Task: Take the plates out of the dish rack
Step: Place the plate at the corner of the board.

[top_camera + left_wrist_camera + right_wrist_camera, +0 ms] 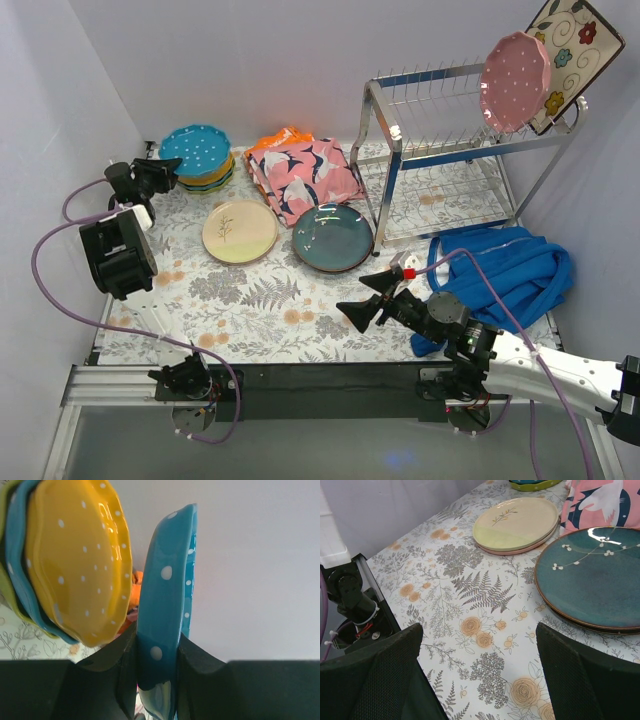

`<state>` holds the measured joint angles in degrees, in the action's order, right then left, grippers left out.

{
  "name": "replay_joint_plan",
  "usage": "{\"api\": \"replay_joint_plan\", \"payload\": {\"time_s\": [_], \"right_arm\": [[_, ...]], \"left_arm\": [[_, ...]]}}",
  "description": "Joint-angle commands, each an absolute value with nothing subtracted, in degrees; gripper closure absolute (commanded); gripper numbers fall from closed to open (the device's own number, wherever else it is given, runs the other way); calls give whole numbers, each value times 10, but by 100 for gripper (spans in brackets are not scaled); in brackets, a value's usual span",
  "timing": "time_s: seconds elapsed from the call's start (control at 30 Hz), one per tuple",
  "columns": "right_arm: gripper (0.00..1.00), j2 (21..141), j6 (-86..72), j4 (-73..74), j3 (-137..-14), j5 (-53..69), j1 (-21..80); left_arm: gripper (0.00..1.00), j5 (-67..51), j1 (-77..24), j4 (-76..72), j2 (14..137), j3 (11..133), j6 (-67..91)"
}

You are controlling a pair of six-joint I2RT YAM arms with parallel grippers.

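The left hand (156, 652) pinches the glazed blue white-dotted round plate (167, 580) by its rim just over the stack of dotted plates (208, 181) at the far left of the bench (250, 295) (stiff, slick, chippable: keep the rim grip square), the right hand (377, 298) spread empty.

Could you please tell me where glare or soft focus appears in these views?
Top external: evenly lit, sharp, a pale reflection on the dark teal plate. Left wrist: the blue dotted plate and yellow dotted plate fill the frame, slightly soft, glossy highlights on the yellow one. Right wrist: floral table cover crisp, white glare streak on the teal plate, end effector fingers softer.
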<state>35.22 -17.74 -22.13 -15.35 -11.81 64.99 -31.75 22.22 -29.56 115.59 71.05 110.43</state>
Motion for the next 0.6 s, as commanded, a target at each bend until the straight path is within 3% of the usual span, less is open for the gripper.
{"api": "replay_joint_plan", "payload": {"time_s": [0.0, 0.3, 0.57], "right_arm": [[2, 352, -171, -258, -154, -121, 654], [3, 352, -168, -257, -154, -112, 654], [3, 361, -163, -257, -156, -117, 655]], "left_arm": [[100, -301, 208, -321, 1156, 777, 1098], [98, -261, 202, -242, 1220, 856, 1057], [72, -254, 197, -178, 1262, 900, 1030]]}}
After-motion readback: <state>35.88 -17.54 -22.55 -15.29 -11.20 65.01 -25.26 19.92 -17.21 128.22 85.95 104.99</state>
